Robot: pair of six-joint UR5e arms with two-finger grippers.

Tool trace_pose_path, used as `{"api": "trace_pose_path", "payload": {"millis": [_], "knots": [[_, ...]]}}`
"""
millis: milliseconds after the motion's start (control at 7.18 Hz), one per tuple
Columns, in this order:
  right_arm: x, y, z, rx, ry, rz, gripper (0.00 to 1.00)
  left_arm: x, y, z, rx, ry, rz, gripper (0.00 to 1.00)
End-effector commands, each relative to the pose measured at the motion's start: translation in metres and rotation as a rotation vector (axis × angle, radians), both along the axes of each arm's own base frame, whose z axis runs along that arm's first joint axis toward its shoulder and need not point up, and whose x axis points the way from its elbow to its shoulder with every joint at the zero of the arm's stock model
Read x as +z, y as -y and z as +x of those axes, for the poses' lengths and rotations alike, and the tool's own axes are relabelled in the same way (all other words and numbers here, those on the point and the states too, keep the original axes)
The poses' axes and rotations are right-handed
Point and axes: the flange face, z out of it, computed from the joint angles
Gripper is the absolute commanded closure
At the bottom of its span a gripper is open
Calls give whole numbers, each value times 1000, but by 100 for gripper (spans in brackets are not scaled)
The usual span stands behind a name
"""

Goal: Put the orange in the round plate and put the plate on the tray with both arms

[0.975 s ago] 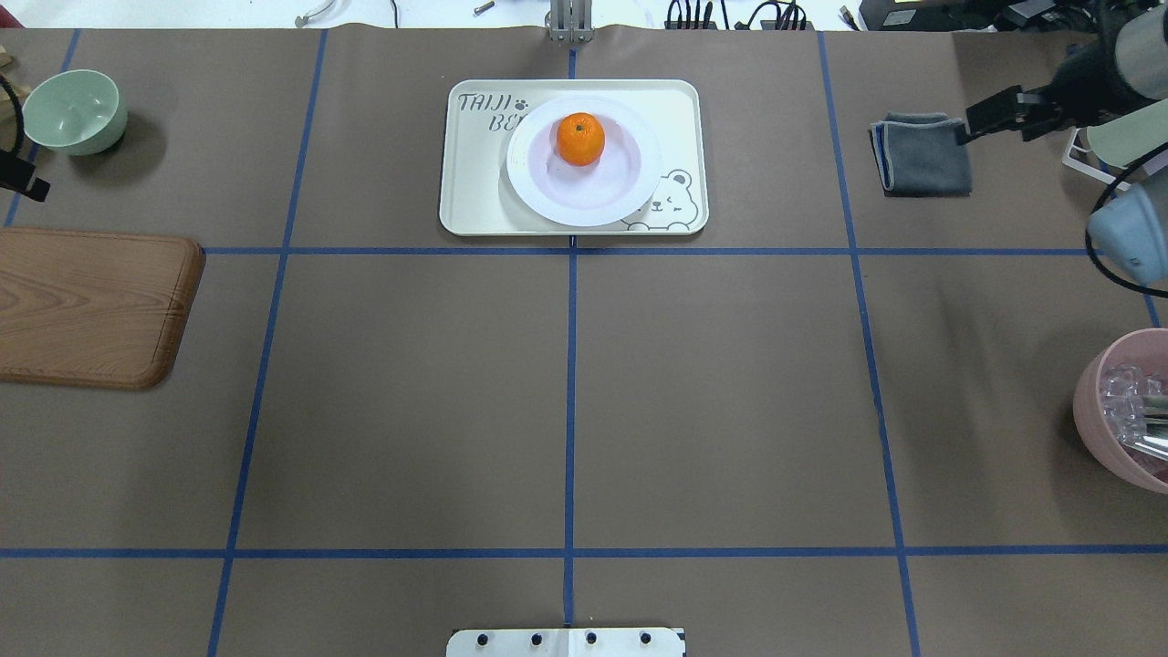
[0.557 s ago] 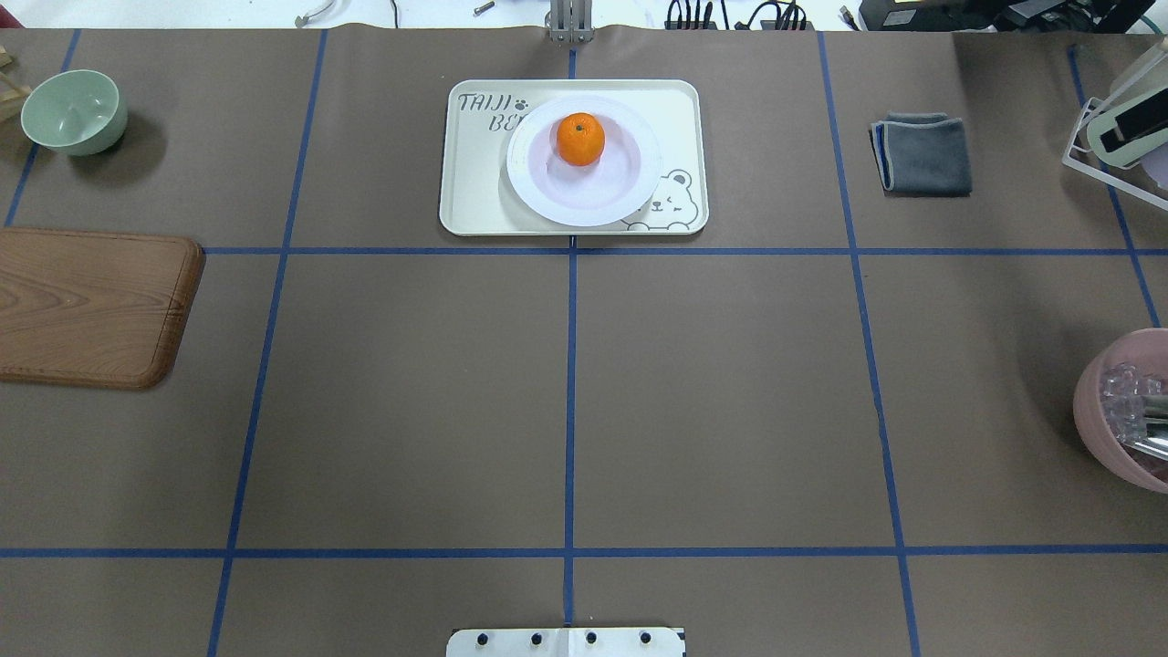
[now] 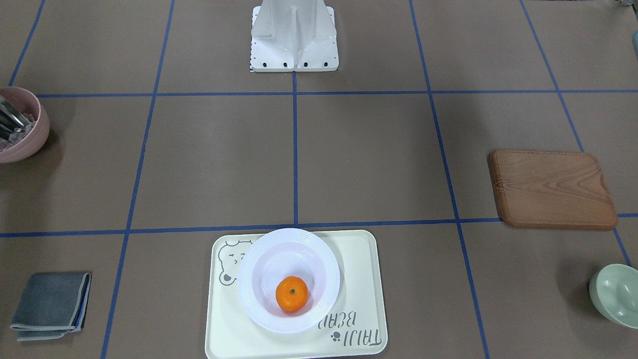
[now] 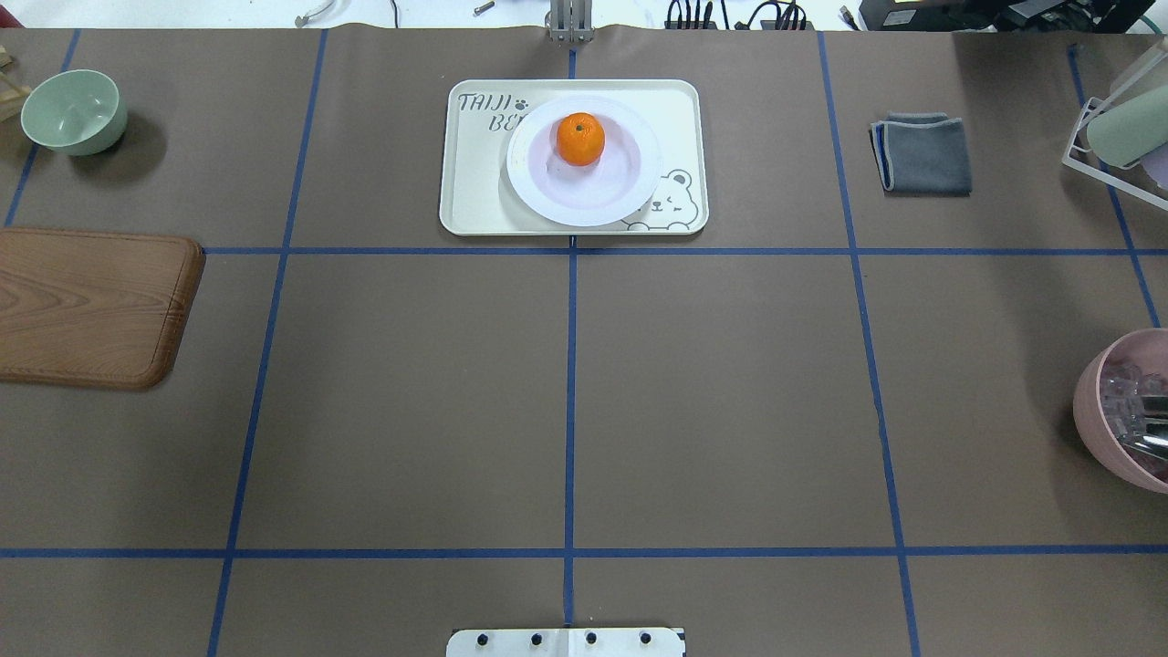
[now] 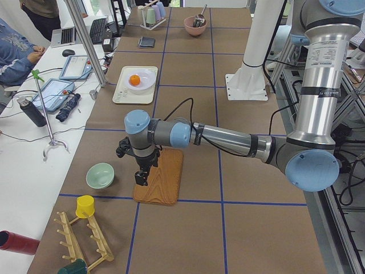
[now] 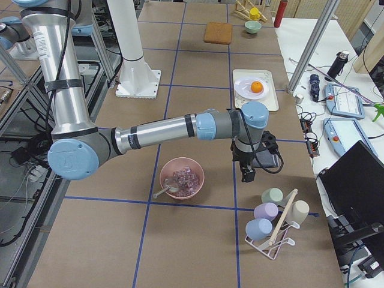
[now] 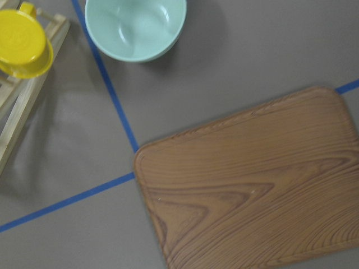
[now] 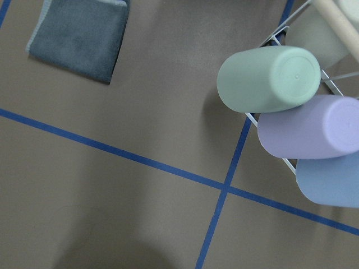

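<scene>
The orange sits in the sunken centre of the white round plate. The plate rests on the cream bear tray at the far middle of the table. Both arms are off to the table's ends, far from the tray. In the exterior left view my left gripper hangs over the wooden board. In the exterior right view my right gripper hovers by the grey cloth. Both are open. Neither wrist view shows any fingers.
A pale green bowl stands beyond the wooden board on the left. On the right are the folded grey cloth, a cup rack and a pink bowl. A yellow cup sits on a wooden rack.
The right arm and gripper that reached in at the overhead view's right edge have left that view. The black part at its left edge is gone too. Orange, plate and tray have not moved.
</scene>
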Motion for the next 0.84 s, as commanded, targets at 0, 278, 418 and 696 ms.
{"api": "trace_pose_path", "payload": {"millis": [0,278,418,696], "knots": [[6,-11,2,-4,-2,-15,0,7,-3,-3,-37,-42,-65,2],[4,-19,2,-4,0,-11,0,8,-3,-2,-33,-46,-53,2],[5,-19,2,-6,-4,-32,0,11,-8,-2,-27,-58,-54,2],[1,-16,-2,-11,-2,-50,0,7,-9,-3,-28,-61,-46,2]]}}
